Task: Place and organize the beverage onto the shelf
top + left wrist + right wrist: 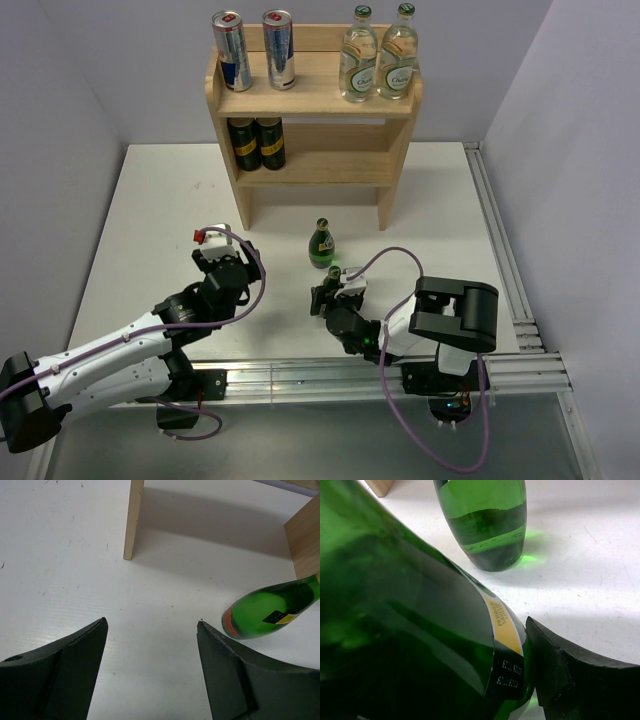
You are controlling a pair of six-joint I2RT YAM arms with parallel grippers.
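Observation:
The wooden shelf (318, 100) stands at the back. Its top tier holds two silver-and-blue cans (250, 50) and two clear bottles (378, 55). Its lower tier holds two dark drinks with yellow labels (256, 143). One green bottle (320, 245) stands upright on the table before the shelf; it also shows in the left wrist view (267, 611) and the right wrist view (487, 525). My right gripper (335, 290) is shut on a second green bottle (420, 630), which fills its view; one finger (565, 670) presses its side. My left gripper (152, 625) is open and empty, left of the standing bottle.
The shelf's left leg (133, 520) and right side panel (304, 542) rise ahead of the left gripper. A metal rail (500, 250) runs along the table's right edge. Grey walls close in on both sides.

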